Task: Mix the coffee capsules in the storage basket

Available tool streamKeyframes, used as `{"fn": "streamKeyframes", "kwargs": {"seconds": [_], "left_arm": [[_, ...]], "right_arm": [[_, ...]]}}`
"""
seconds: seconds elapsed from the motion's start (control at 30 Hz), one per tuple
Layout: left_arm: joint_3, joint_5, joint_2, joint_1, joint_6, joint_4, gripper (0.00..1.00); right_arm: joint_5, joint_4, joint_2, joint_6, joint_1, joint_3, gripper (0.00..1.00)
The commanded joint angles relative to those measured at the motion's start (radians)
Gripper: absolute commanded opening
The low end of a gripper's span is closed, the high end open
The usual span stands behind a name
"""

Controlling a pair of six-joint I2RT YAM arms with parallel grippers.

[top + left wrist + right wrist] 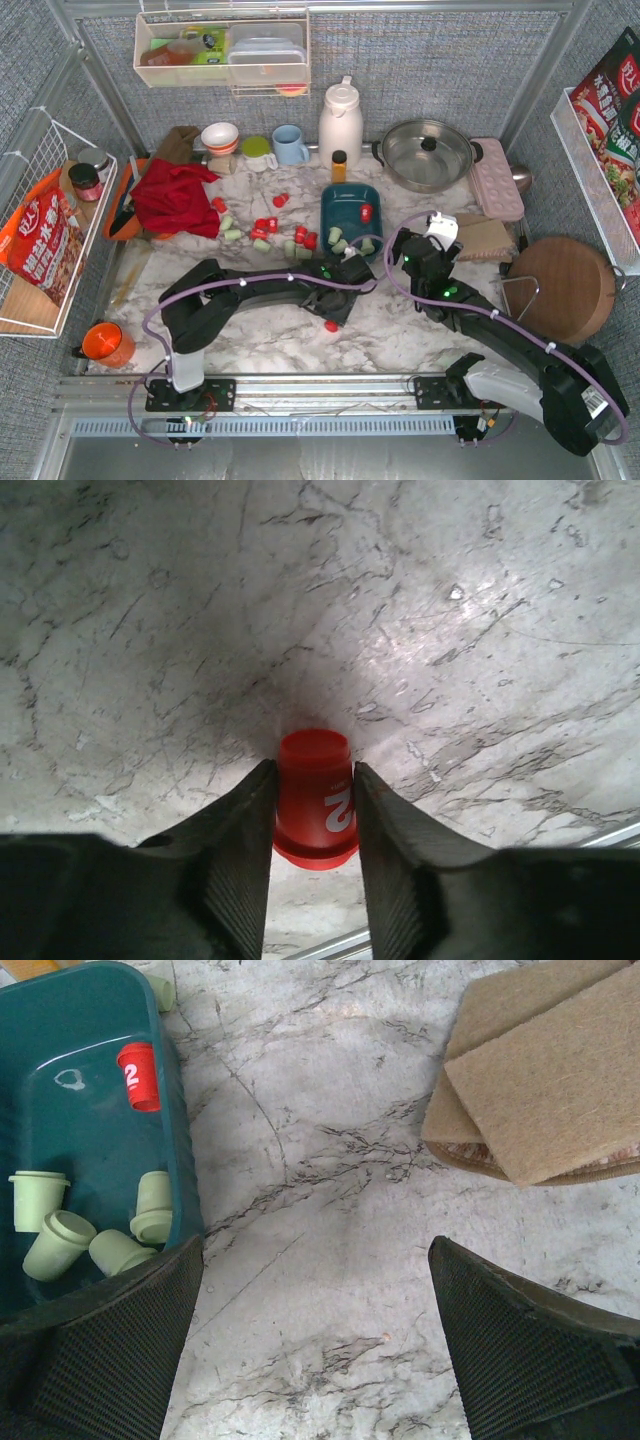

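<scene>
My left gripper pinches a red pod by tapered sides; could squirt out before basket; right gripper gapes empty.

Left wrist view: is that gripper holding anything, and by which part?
Yes. The left gripper pinches a red capsule by its opposite side walls, one finger on each side.

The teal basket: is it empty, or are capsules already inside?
Partly filled: the basket holds several pale green capsules and one red capsule, with bare floor between.
</scene>
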Motion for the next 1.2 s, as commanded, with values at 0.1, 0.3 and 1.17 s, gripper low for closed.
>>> {"fn": "streamKeyframes", "kwargs": {"seconds": [0.1, 0.3, 1.17], "left_arm": [[-0.007, -0.108, -0.034, 0.000, -0.025, -0.022, 0.29], [0.034, -0.237, -0.130, 0.006, -0.063, -0.001, 0.25], [0.055, -0.347, -0.052, 0.278, -0.077, 0.697, 0.72]], "right_arm": [[0.006, 0.028, 0.006, 0.010, -0.001, 0.004, 0.99], [0.004, 0.027, 0.003, 0.012, -0.002, 0.004, 0.99], [-0.401, -0.129, -0.158, -0.131, 0.061, 0.051, 0.92]]}}
